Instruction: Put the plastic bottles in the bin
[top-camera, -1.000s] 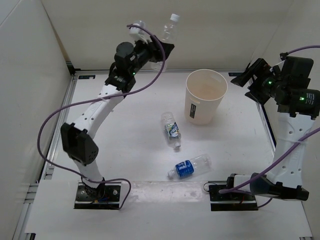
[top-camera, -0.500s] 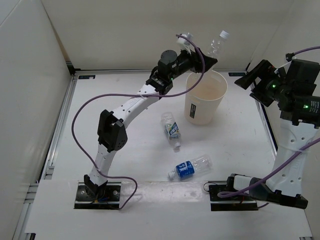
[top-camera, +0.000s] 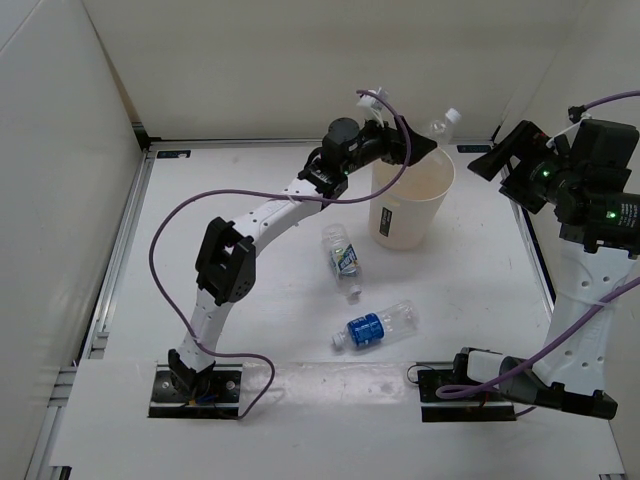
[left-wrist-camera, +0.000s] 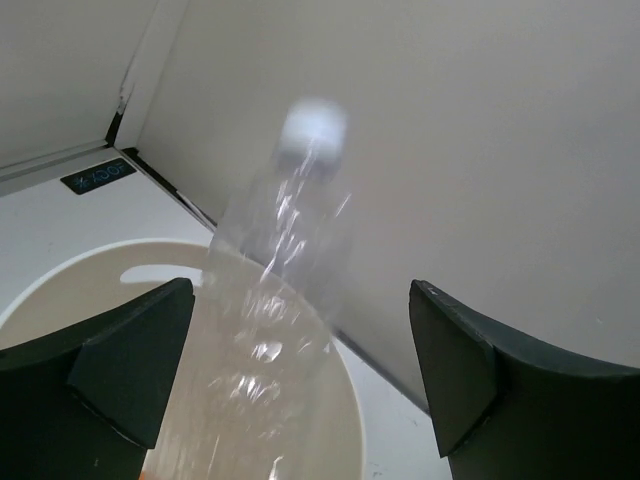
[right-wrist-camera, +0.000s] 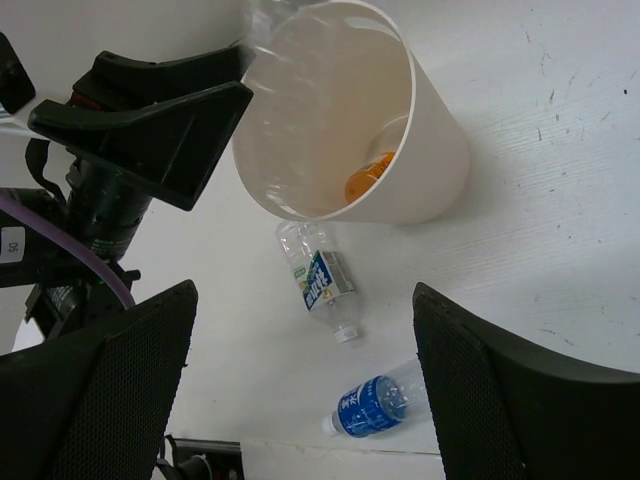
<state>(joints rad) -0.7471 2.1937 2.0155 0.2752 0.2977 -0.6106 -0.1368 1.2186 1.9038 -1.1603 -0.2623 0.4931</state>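
**White table** (top-camera: 250, 180): carried the bin and two loose bottles.

**Left arm** (top-camera: 255, 215), white with black joints: within the last second it had swung from the far centre, just left of the bin, across to the bin, then dipped a little.

**Left gripper** (top-camera: 415, 147): its fingers stood wide apart over the bin mouth.

**Right gripper** (top-camera: 498, 157): raised at the right edge with its fingers spread and empty, barely shifted over the second.

**Tall round cream-white bin** (top-camera: 410, 205): upright on the far centre-right of the table, unmoved.

**Plain clear plastic bottle with white cap** (top-camera: 445, 122): half a second earlier it had stood higher, well above the rim. It now sat lower, cap up, between the parted fingers and over the bin mouth. It was judged released and dropping in, which would make it the second bottle binned.
- The left wrist view showed it only as a blur, its lower end cut off by the frame edge.
- From overhead only the neck and cap showed past the gripper.
- Whether it touched a finger or the rim could not be told.

**Clear bottle with a blue-and-white label** (top-camera: 343, 258): lay on the table just in front of the bin, not yet collected.

**Clear bottle with a solid blue label** (top-camera: 372, 328): lay nearer the arm bases, well apart from both grippers, also not yet collected.

**Short orange bottle** (right-wrist-camera: 365, 180): already inside the bin, low against its wall. Only part of it showed past the rim.
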